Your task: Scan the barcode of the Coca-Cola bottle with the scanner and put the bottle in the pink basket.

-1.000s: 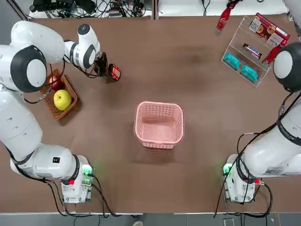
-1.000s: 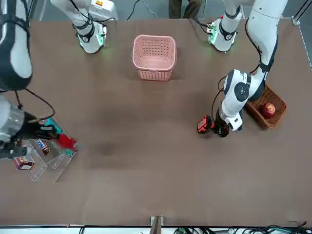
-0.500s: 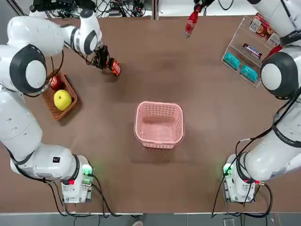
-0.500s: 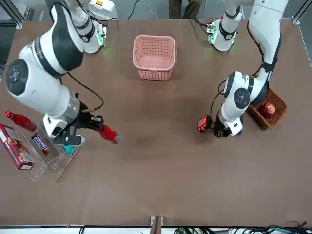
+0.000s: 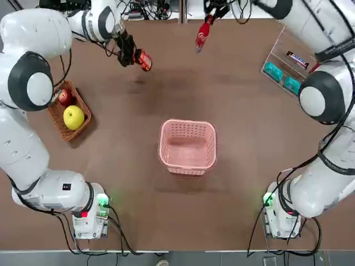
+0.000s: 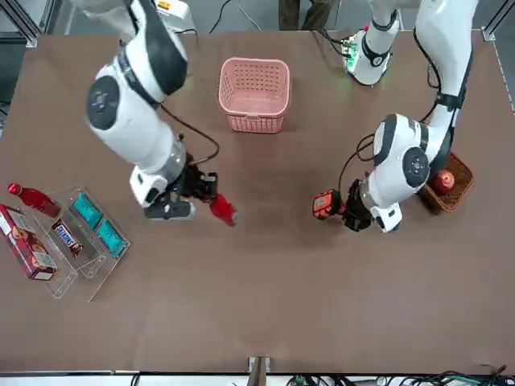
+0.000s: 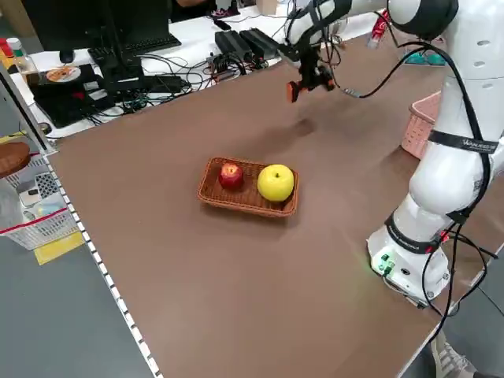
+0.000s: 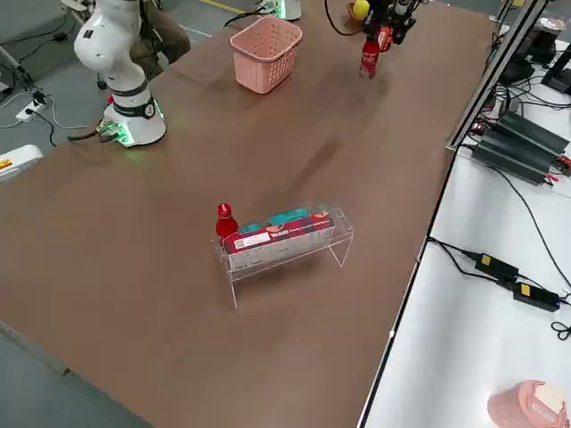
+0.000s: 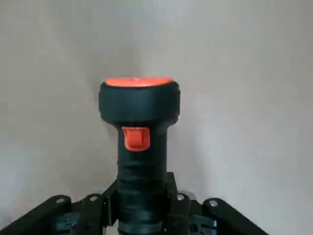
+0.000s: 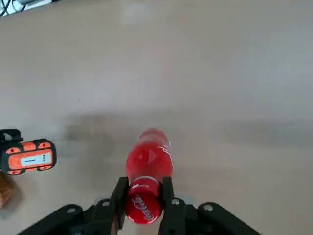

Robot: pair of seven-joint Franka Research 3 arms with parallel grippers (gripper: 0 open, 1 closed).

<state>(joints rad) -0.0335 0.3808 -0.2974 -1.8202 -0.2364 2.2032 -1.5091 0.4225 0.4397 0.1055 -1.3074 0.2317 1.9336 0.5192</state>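
My right gripper (image 5: 212,11) is shut on the cap end of the red Coca-Cola bottle (image 5: 202,36), which hangs in the air above the table's far middle; the right wrist view shows its white lettering (image 10: 148,164). My left gripper (image 5: 127,51) is shut on the black handle of the scanner (image 5: 144,60), whose orange-red head (image 6: 323,206) points toward the bottle (image 6: 222,210). The two are apart, with a gap between them. The pink basket (image 5: 188,166) stands at the table's centre, nearer my bases, with nothing showing inside.
A clear rack (image 6: 95,265) at my far right holds snack packets, with a second red bottle (image 6: 32,197) beside it. A brown wicker basket (image 5: 56,121) with a red apple and a yellow fruit sits at my left. Cables lie beyond the far edge.
My right arm carried the bottle from the rack leftward to the far middle. My left arm lifted the scanner off the table and swung it toward the far edge and the bottle.
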